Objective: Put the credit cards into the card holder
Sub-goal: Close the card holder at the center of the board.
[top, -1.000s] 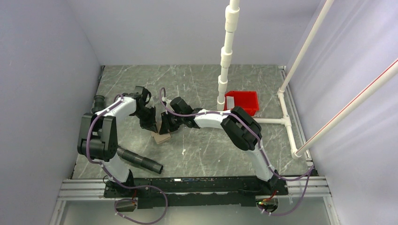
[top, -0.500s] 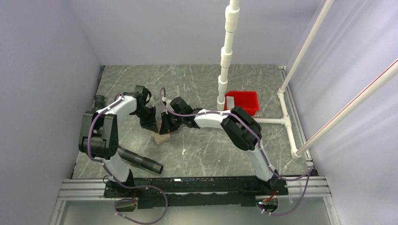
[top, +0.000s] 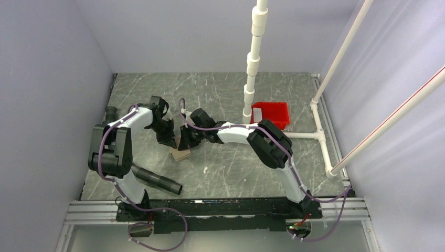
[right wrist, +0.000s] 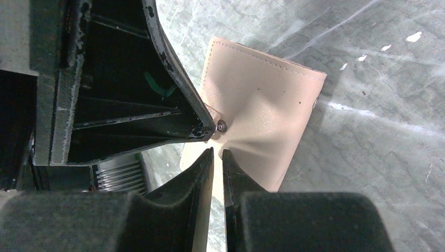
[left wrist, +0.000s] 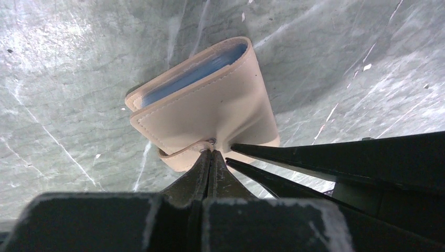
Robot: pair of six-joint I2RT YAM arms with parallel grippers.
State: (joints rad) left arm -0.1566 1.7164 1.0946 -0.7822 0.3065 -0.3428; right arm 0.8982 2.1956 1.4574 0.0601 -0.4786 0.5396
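While both arms reach toward the 8 o'clock side of the grey marble table (top: 231,168), top view, the card holder (top: 181,154) sits beneath the two wrists, tan side up.

Left gripper (left wrist: 210,154): clenched. In the left wrist view its black fingertips are pressed together with no gap, pinching the small snap at the holder's near edge. The leather puckers toward that point. The bluish-grey inside shows along the holder's 12 o'clock edge.

Right gripper (right wrist: 216,153): closed to a thin slit, with a tan strip of the holder's near edge between the fingers, but it is not clamped on that edge; its tips are just over it. Its tips sit just beside the left tips, at their 5 o'clock in the right wrist view. In the left wrist view the right fingers enter from 3 o'clock.

I cannot tell whether the holder lies flat on the table or is lifted at the gripped edge.

Red tray (top: 277,116): well apart, at 2 o'clock from the holder. One pale credit card (top: 257,113) lies at its 9 o'clock end. White pipe post (top: 251,79): stands at the tray's 11 o'clock corner.
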